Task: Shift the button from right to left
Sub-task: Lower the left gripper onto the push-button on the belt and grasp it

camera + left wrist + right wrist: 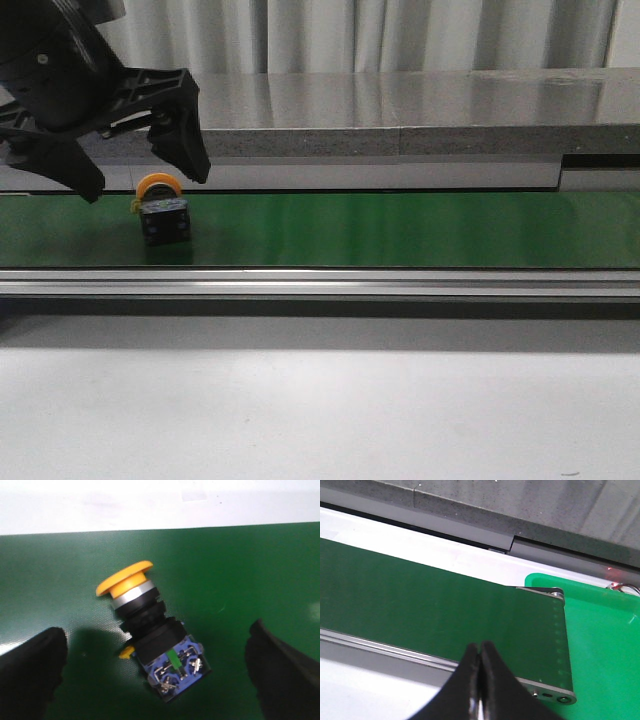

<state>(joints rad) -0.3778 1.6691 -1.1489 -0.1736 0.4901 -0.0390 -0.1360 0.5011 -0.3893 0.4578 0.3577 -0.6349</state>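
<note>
Button: you have the button (163, 213) lying on the green belt (400, 228) at its left part; tilted, cap up
Left gripper: your left gripper (140, 160) hangs just above it; fingers spread wide, holding nothing
Right gripper: right gripper (480, 680) fingers pressed together, empty
Progress: the button looks already at the left; little seems left but pulling clear

Small pushbutton switch (163, 213) (151, 632) w/ an orange-yellow mushroom cap, silver collar, black body and a blue terminal block w/ metal screws at the back. It's lying tipped on its side on the green belt, far left end, cap tilted up.
</note>
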